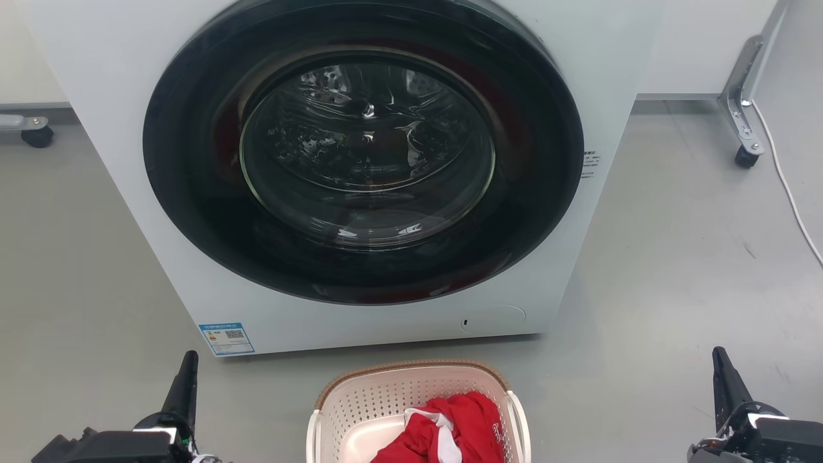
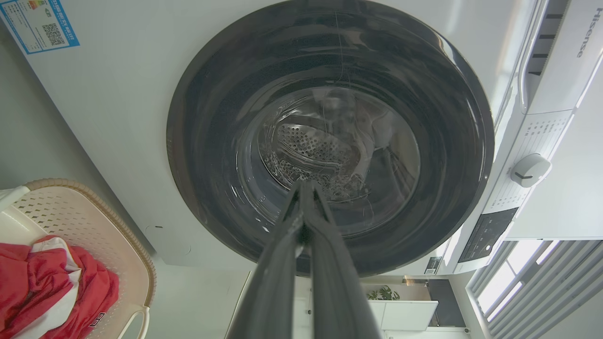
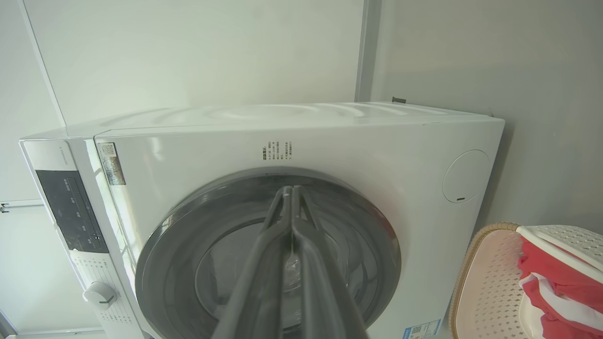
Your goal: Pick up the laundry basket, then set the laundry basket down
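**Both grippers closed and empty; basket on the floor between them**

The left gripper (image 1: 186, 376) stands at the lower left of the head view. Its two dark fingers (image 2: 282, 263) are pressed together up to a single tip, with nothing held between them. The right gripper (image 1: 723, 373) stands at the lower right in the same way. Its fingers (image 3: 264, 263) meet at the tips and hold nothing.

The laundry basket (image 1: 386, 399) sits on the grey floor (image 1: 675, 289) between the two sets of jaws. It lies to the right of the left jaws and to the left of the right jaws, well apart from both, and no finger touches it. Its brown woven-look rim faces away from the grippers, and a white handle shows on each side. A red garment (image 1: 463, 418) with white parts lies heaped inside, against the basket's right wall.

Ahead of both fingertips is a white washing machine (image 1: 116, 96). Its round dark door (image 1: 366, 148) has a glass centre that shows the perforated drum. A strip of bare floor separates the machine's foot from the basket's far rim. A blue label (image 1: 226, 339) sits on the machine's lower corner, just beyond the left jaws' tip. Far beyond the right jaws, a white cable (image 1: 787, 186) runs across the floor beside a caster (image 1: 746, 157).
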